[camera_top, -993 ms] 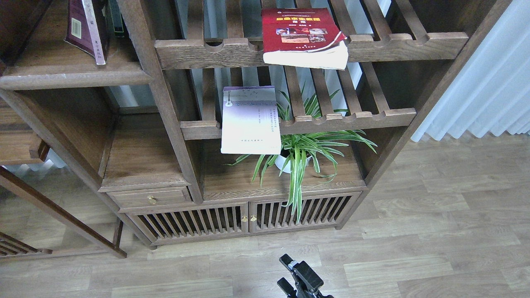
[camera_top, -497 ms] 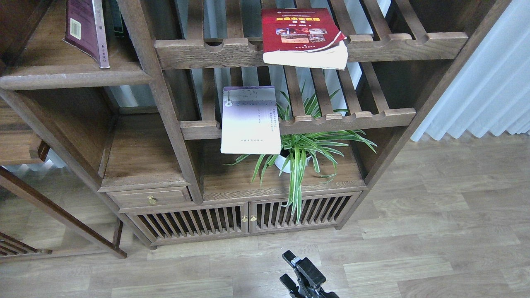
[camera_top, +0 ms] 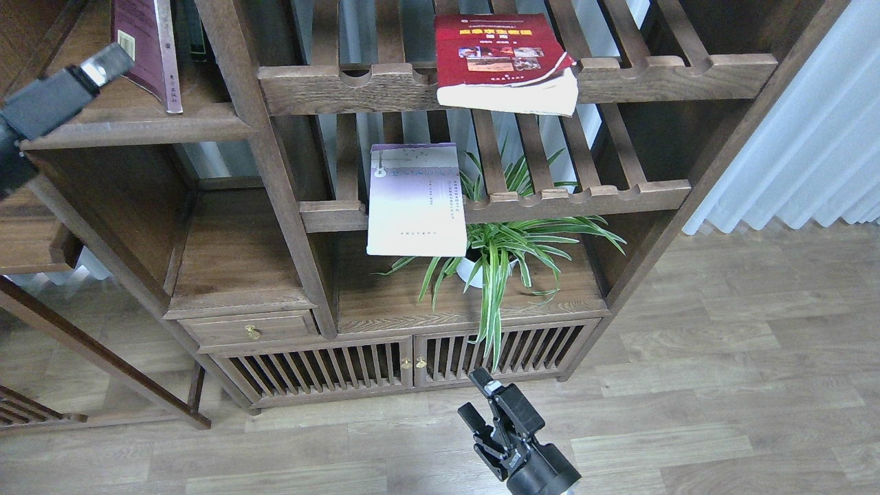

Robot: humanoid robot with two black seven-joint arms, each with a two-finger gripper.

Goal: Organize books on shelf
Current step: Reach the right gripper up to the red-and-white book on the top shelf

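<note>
The dark maroon book (camera_top: 146, 48) stands leaning on the solid dark-brown shelf (camera_top: 137, 122) at the top left. My left gripper (camera_top: 108, 60) comes in from the left, and its silver tip is at that book's lower left corner; its fingers cannot be told apart. The thick red book (camera_top: 507, 63) lies on the upper slatted rack and overhangs its front bar. The thin lavender-white book (camera_top: 415, 201) lies on the lower slatted rack and also overhangs. My right gripper (camera_top: 473, 394) is open and empty, low over the floor in front of the cabinet doors.
A dark green-spined book (camera_top: 194, 29) stands behind the maroon one. A potted spider plant (camera_top: 505, 251) sits under the lower rack. A thick upright post (camera_top: 265, 158) separates the shelf from the racks. A white curtain (camera_top: 804, 144) hangs at the right.
My left arm has come into view at the top left, next to the maroon book. My right gripper has risen further into view from the bottom edge.
</note>
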